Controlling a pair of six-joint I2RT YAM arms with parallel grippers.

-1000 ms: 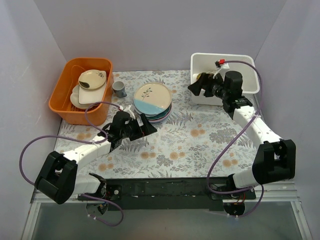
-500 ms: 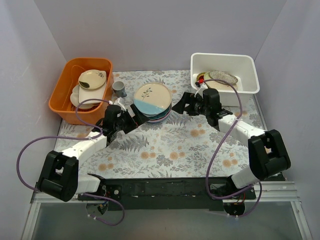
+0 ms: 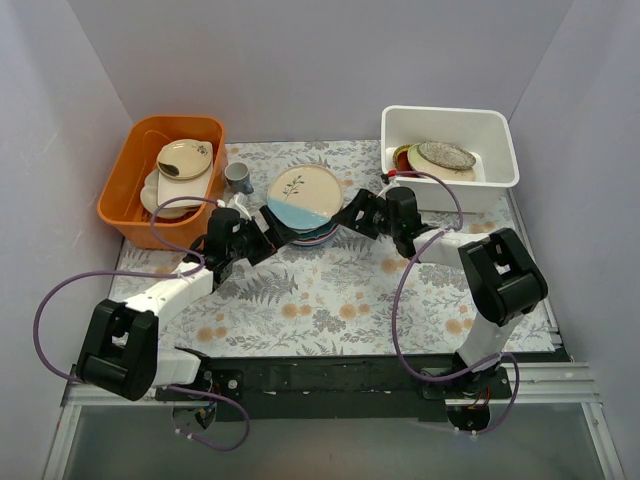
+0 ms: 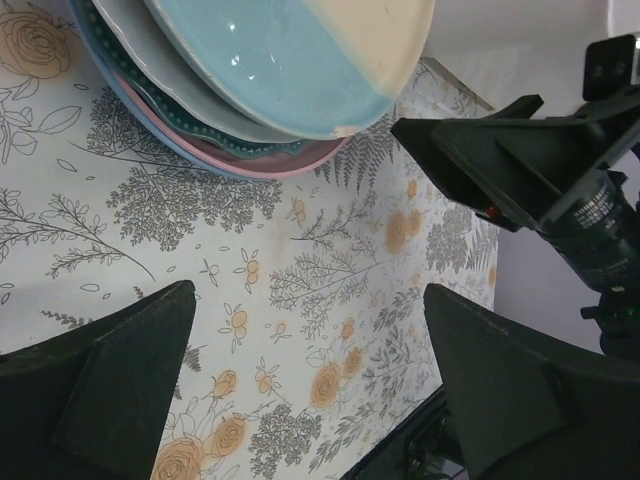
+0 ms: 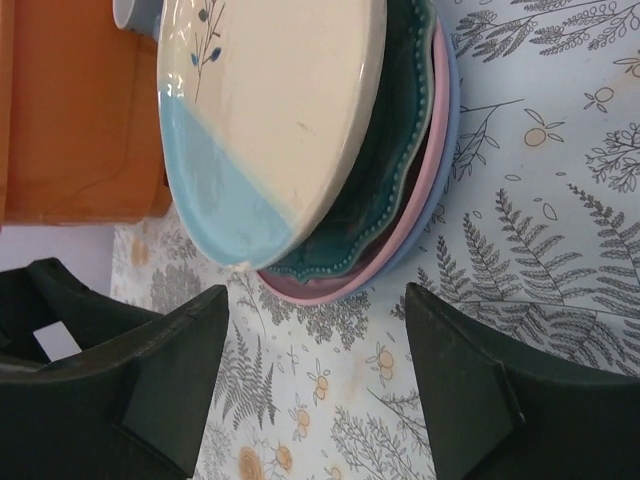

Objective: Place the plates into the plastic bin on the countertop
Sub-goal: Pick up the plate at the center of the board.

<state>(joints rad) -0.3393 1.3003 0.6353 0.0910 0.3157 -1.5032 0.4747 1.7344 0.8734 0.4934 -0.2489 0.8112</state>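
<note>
Stack of plates (image 3: 305, 200) on counter (image 3: 330, 290), flanked close by left tool (image 3: 264, 234) & right tool (image 3: 351, 214), both released, nothing held. Off to stack's right rear, plastic bin (image 3: 450, 112); right tool on bin side.

I find no words or numbers I can read. My left wrist view shows faint white print on the black body of my right arm (image 4: 597, 213), just beyond the plates (image 4: 250, 70), too small to make out.
</note>
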